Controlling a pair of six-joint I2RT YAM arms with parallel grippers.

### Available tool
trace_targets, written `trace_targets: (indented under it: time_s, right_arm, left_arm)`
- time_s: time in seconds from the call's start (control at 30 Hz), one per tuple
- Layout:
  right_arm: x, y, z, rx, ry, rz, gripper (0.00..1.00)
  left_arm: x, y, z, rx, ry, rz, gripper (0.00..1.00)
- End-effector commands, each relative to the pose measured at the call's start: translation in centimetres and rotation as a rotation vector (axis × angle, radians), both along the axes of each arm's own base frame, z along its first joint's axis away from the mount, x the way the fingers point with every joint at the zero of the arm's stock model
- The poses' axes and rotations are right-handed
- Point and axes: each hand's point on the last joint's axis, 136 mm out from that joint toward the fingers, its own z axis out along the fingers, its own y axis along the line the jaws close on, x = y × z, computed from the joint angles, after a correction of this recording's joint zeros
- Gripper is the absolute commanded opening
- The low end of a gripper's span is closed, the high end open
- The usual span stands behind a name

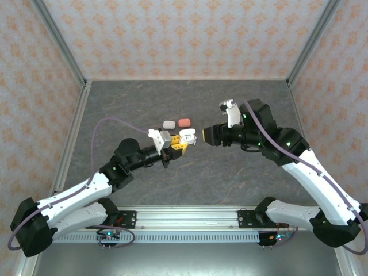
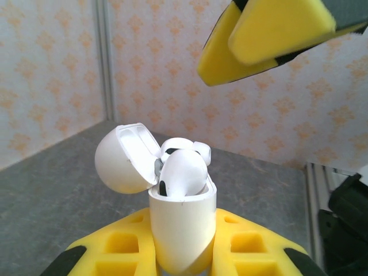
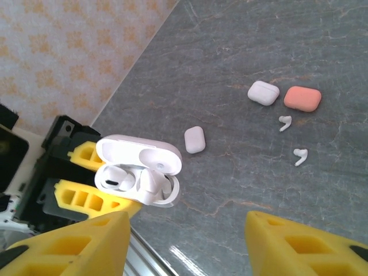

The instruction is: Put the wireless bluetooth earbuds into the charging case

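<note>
My left gripper is shut on the body of a white charging case, held upright with its lid swung open. Two white earbuds sit in the case; the one on the right stands tilted and proud of the rim, the other earbud lies lower. My right gripper is open, with nothing between its fingers, a short way from the case. Its yellow fingers hang above the case in the left wrist view. Two loose white earbuds lie on the table.
On the grey table lie a small shut white case, a shut whitish case and a coral case. The last two sit just behind the grippers. Patterned walls enclose the table on three sides.
</note>
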Motion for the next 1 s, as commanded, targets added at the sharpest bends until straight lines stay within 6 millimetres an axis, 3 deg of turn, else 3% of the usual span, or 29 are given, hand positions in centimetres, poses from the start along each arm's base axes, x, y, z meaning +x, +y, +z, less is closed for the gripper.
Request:
trace_targets:
  time_s: [0.0,0.17,0.2,0.63,0.97]
  right_arm:
    - [0.0,-0.5,-0.1,-0.026,0.083,-0.047,0.53]
    - [0.3,-0.2,0.5,-0.059,0.092,-0.043,0.49]
    - [0.8,0.3,-0.3,-0.09,0.111,-0.043,0.49]
    - [1.2,1.9,-2.2,-0.183,0.12,-0.026,0.45]
    - [1.0,3.2,-2.4,-0.163,0.118,0.012,0.41]
  left_arm:
    - [0.6,0.1,2.3,-0.02,-0.132,0.054,0.0]
    - [0.6,-0.5,2.3,-0.002,-0.146,0.042,0.0]
    - [0.6,-0.7,2.3,0.0,-0.146,0.037,0.0]
    - [0.9,-1.1,2.5,0.003,-0.133,0.037,0.0]
    - [1.0,-1.2,2.5,-0.003,-0.123,0.037,0.0]
